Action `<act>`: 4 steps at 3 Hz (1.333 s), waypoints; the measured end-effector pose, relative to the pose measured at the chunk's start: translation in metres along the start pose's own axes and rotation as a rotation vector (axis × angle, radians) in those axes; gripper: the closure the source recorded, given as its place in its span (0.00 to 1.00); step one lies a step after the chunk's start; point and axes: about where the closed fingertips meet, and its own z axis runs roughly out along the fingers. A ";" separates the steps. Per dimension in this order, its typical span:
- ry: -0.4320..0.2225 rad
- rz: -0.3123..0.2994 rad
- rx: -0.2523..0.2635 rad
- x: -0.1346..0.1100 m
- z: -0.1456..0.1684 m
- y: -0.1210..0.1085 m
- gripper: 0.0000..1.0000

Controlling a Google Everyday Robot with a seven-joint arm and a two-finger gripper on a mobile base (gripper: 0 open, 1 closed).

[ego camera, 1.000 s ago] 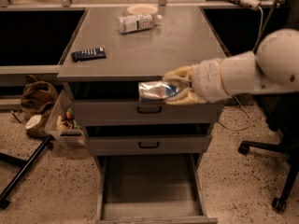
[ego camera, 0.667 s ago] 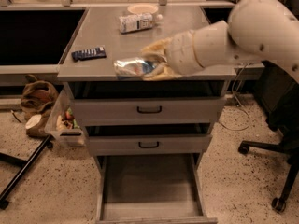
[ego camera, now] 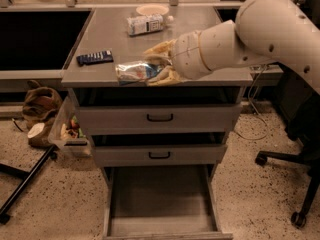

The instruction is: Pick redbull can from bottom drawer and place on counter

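Note:
The redbull can (ego camera: pixel 134 72), slim, shiny silver and blue, lies sideways between the yellowish fingers (ego camera: pixel 161 49) of my gripper (ego camera: pixel 156 64). The gripper is shut on it and holds it over the front edge of the counter (ego camera: pixel 200 24), left of the middle. Whether the can touches the surface I cannot tell. My white arm (ego camera: pixel 265 31) reaches in from the right. The bottom drawer (ego camera: pixel 160 204) stands pulled open below, its flat grey floor bare.
A dark blue remote-like bar (ego camera: pixel 94 57) lies on the counter's left side. A white labelled bottle (ego camera: pixel 145 24) and a pale bowl (ego camera: pixel 152 9) sit at the back. Two shut drawers with black handles (ego camera: pixel 160 117) are above the open one. Bags (ego camera: pixel 40 109) lie on the floor left; a chair base (ego camera: pixel 295 184) stands right.
My gripper has carried the can up and to the left, from in front of the top drawer to the counter's front edge.

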 end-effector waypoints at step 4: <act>0.319 0.260 0.046 0.152 0.029 -0.040 1.00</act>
